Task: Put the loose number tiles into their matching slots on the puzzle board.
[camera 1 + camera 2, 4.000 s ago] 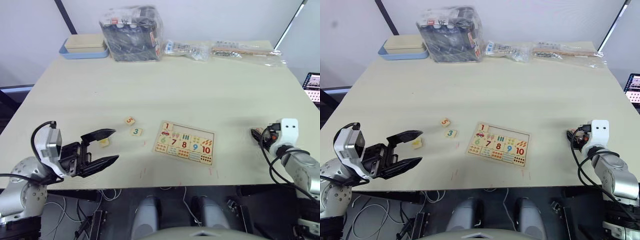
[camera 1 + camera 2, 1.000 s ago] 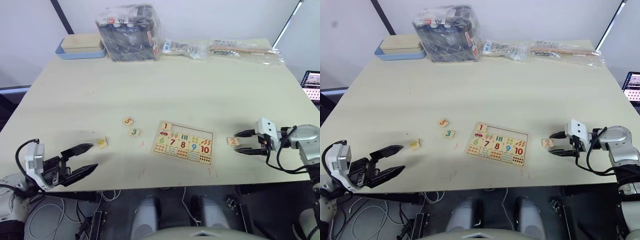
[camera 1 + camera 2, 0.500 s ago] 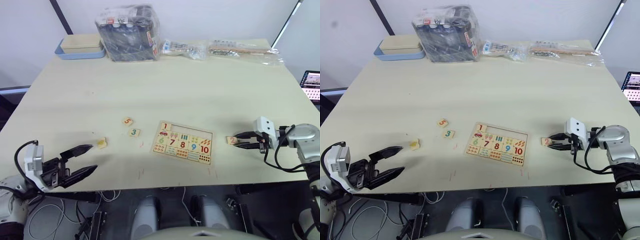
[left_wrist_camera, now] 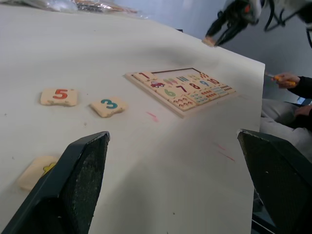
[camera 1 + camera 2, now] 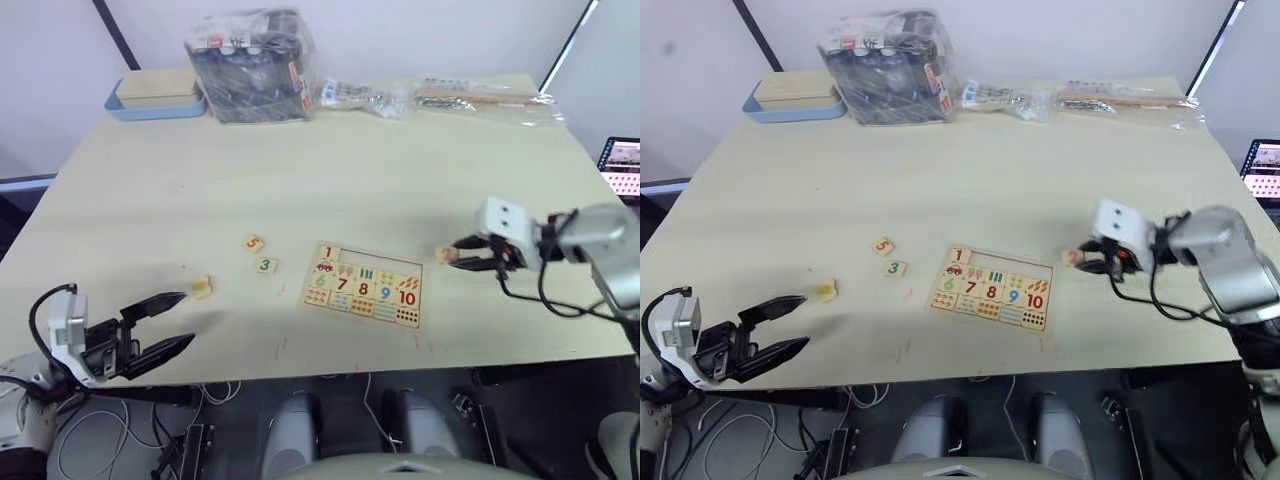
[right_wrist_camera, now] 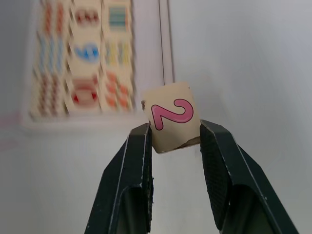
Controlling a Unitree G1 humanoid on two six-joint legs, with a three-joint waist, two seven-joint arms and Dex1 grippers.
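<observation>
The puzzle board (image 5: 365, 285) lies flat near the table's front edge, with a 1 tile (image 5: 330, 253) in its top left slot. My right gripper (image 5: 458, 259) hovers just right of the board, shut on the 2 tile (image 6: 170, 117), which is held clear of the table. The 5 tile (image 5: 254, 242) and the 3 tile (image 5: 264, 265) lie left of the board. A tile with a yellow digit (image 5: 203, 287) lies further left. My left gripper (image 5: 168, 323) is open low at the front left, short of that tile.
A blue-rimmed tray (image 5: 155, 97), a plastic-wrapped black box (image 5: 245, 50) and plastic bags (image 5: 370, 97) line the table's far edge. A screen (image 5: 622, 155) stands off the right edge. A person's hand (image 4: 287, 79) shows beyond the table in the left wrist view.
My right gripper shut on the 2 tile, lifted it off the table and carried it left toward the board. The left gripper has stayed open but moved lower and to the left.
</observation>
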